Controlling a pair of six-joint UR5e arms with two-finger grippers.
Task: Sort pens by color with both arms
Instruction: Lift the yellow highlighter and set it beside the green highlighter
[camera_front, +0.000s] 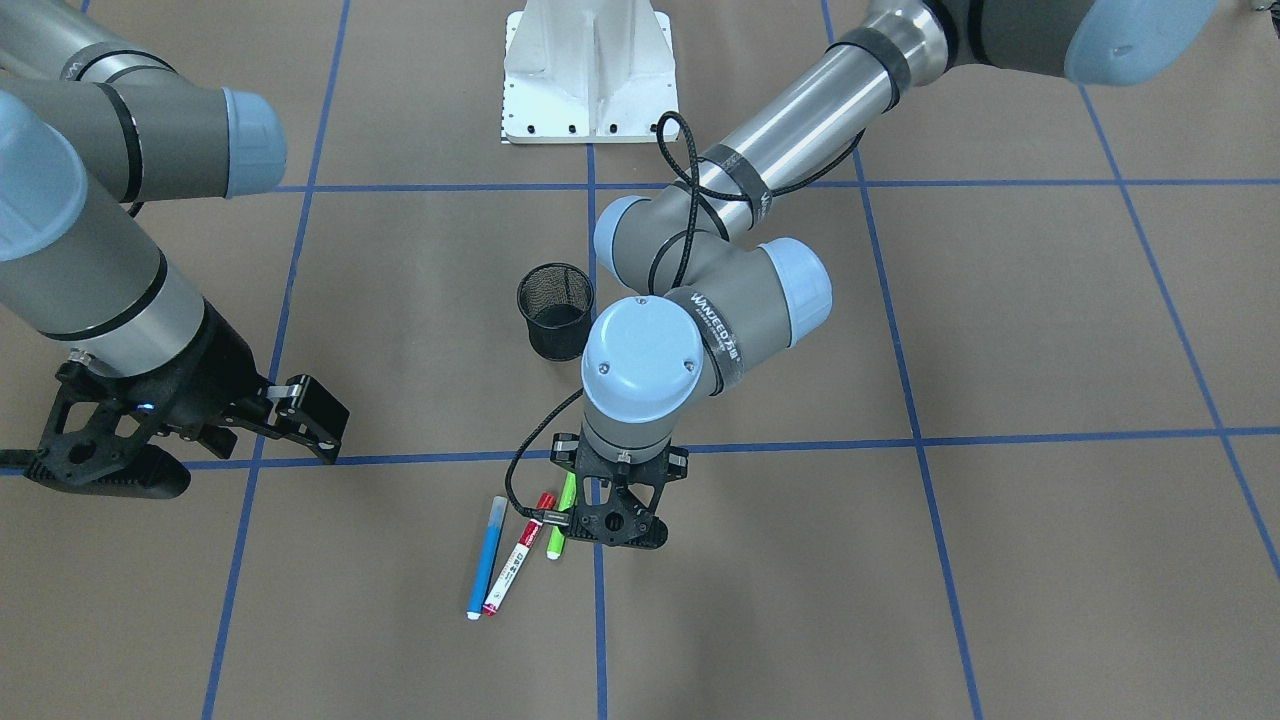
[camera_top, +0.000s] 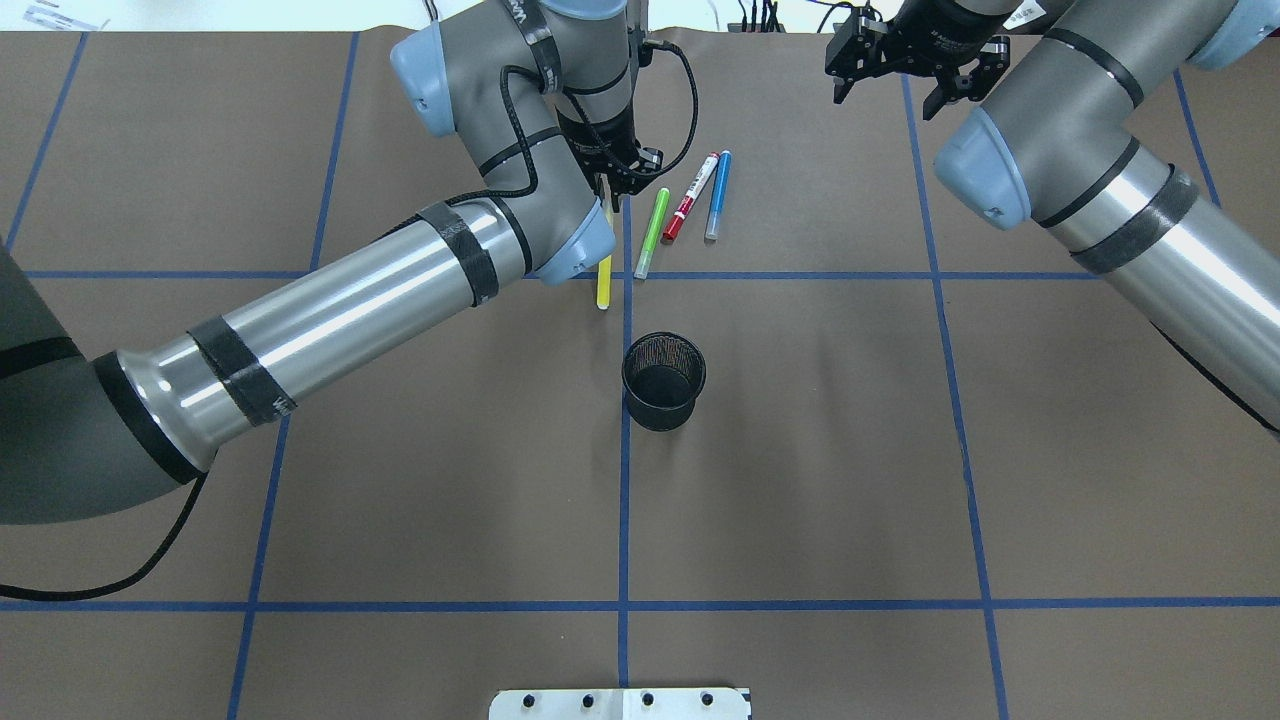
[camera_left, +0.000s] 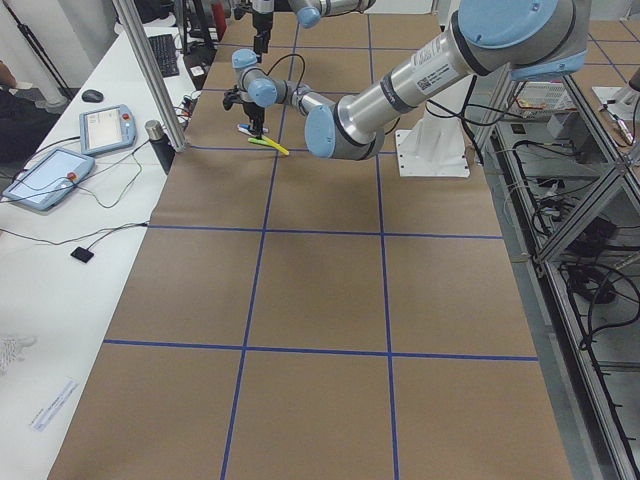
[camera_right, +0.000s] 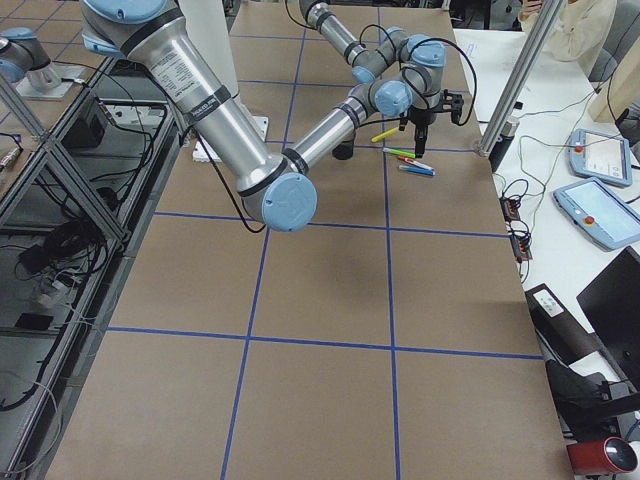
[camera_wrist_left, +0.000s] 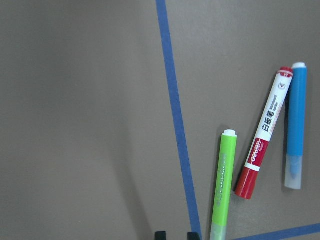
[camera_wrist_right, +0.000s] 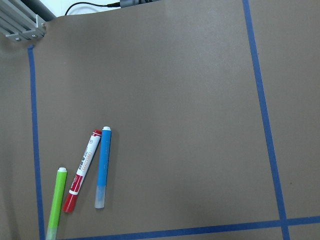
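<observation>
Left end effector (camera_top: 608, 195): holding the yellow pen (camera_top: 603, 280) above the surface, jaws almost together. They clamp the pen. The wrist view shows only two fingertips with a slim gap and no yellow.

Yellow pen: held up off the surface, near the far edge of the surface (camera_top: 400, 480), about midway along it, just left of the centre tape line (camera_top: 625, 500).

Next over are the green pen (camera_top: 652, 230), the red-capped pen (camera_top: 692, 197) and the blue pen (camera_top: 718, 195). All three lie flat and slant roughly parallel. Green is just beside yellow. Red and blue touch at one end, or nearly.

Mesh cup (camera_top: 663, 385): upright, on the robot's side of the pens, apart from them.

Right end effector (camera_front: 212, 447): jaws spread wide, holding nothing, hanging near the far edge, well apart from the blue pen.

Handling, my read:
- The pens are light, stiff plastic with smooth round barrels, so they will likely roll if nudged.
- A pen taken at an end will likely pivot in the jaws.
- Best hold is mid-barrel with the jaws square across the axis.
- There is little finger room between red and blue, so take blue from its open side first.
</observation>
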